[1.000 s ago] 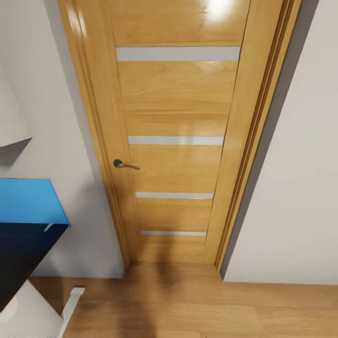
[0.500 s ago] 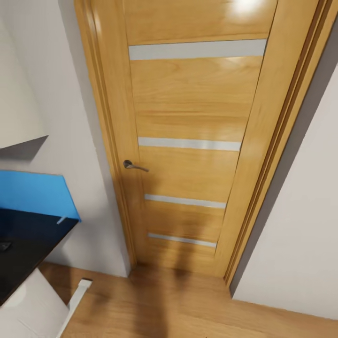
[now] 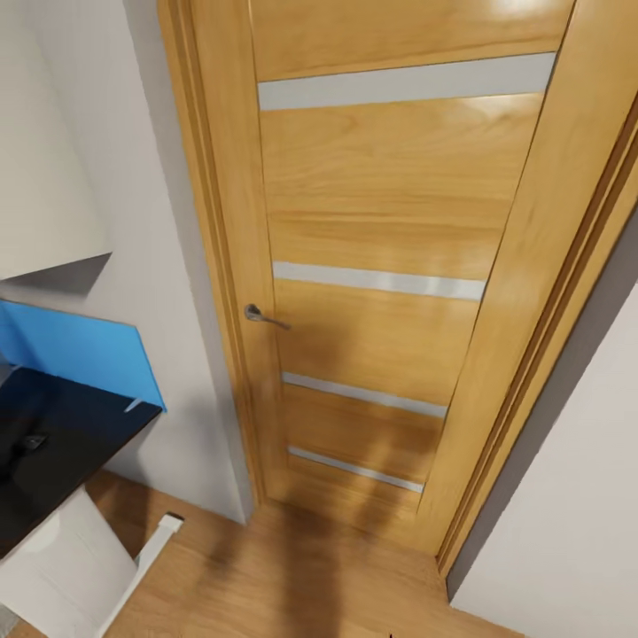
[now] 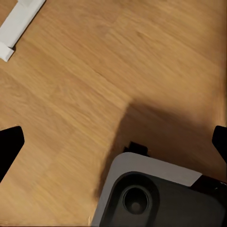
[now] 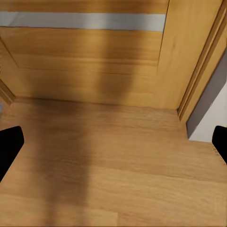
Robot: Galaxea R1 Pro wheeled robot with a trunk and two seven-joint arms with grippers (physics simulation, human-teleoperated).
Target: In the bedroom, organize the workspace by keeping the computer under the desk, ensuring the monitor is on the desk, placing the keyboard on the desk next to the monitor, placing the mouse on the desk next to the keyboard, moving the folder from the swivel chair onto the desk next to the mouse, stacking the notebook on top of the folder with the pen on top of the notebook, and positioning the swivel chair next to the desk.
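The desk (image 3: 62, 443) shows its black top corner at the left of the head view, with its white leg (image 3: 62, 571) and T-foot (image 3: 161, 530) below. A bright blue flat panel stands upright at the desk's far end by the wall, with a small pale sliver (image 3: 133, 405) at its near corner. My left gripper (image 4: 113, 144) is open over bare wood floor, near the white T-foot (image 4: 19, 23). My right gripper (image 5: 113, 144) is open too, pointing at the floor before the door. The other things of the task are out of view.
A closed wooden door (image 3: 381, 266) with a metal handle (image 3: 263, 315) stands straight ahead, white walls on both sides. A small dark item (image 3: 34, 440) sits on the desk top. My grey and black base (image 4: 161, 194) shows in the left wrist view.
The head camera has moved, shifting the whole picture: the door sits further right and looms larger, and more of the desk top and its white leg shows at the left.
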